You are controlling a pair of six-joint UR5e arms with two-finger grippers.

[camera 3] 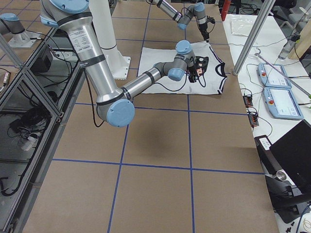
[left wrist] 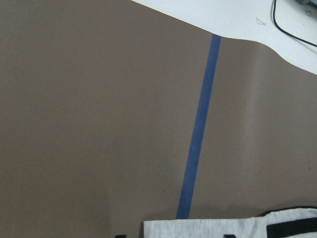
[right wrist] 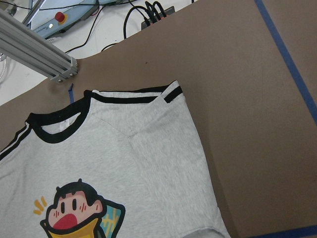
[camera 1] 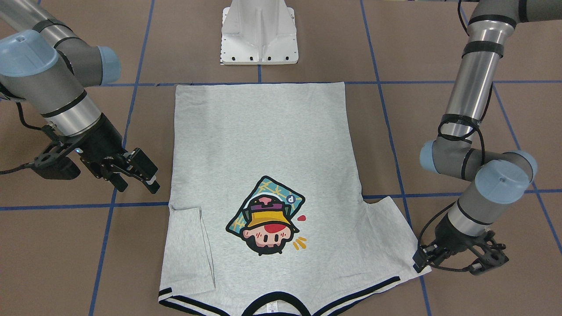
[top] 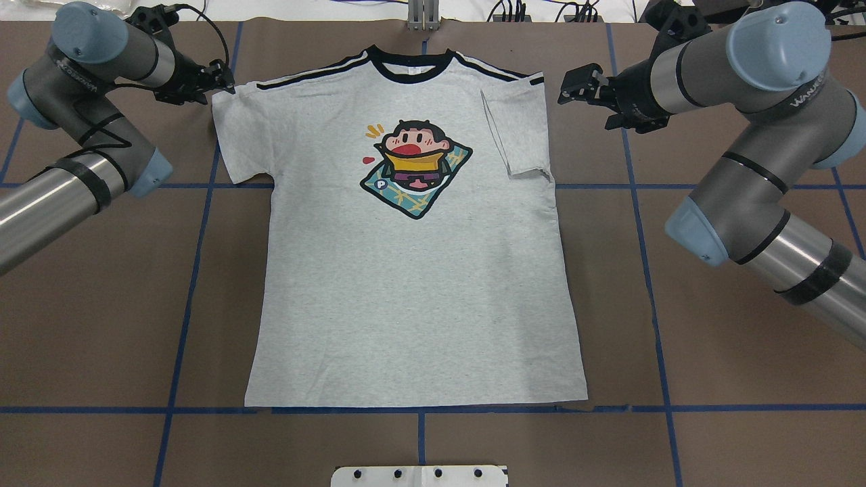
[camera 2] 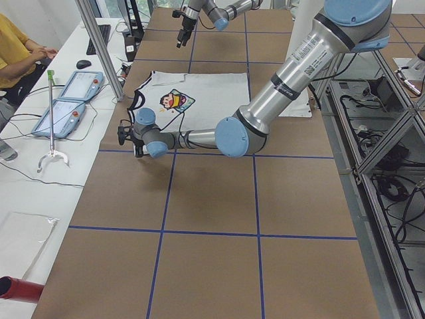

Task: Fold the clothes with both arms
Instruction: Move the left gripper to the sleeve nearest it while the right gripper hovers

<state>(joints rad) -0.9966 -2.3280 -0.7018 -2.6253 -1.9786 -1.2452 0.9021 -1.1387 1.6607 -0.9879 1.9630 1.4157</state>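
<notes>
The grey T-shirt (top: 413,284) lies flat and face up on the brown table, collar away from the robot, also in the front view (camera 1: 263,140). Its sleeve on the robot's right (top: 517,132) is folded in over the body; the other sleeve (top: 233,135) lies spread out. My left gripper (top: 222,80) is low at that spread sleeve's outer shoulder corner (camera 1: 419,261). In the left wrist view the sleeve edge (left wrist: 208,229) lies between its wide-apart fingertips, so it is still open, but closing. My right gripper (top: 574,84) hovers open beside the folded sleeve, clear of the cloth (camera 1: 138,185).
The white pedestal base (camera 1: 259,39) stands at the robot's side of the table. Blue tape lines (top: 649,270) cross the brown surface. Beyond the collar are an aluminium post (right wrist: 34,47) and cables. A seated person (camera 2: 16,46) and two teach pendants (camera 2: 66,100) are at a side table.
</notes>
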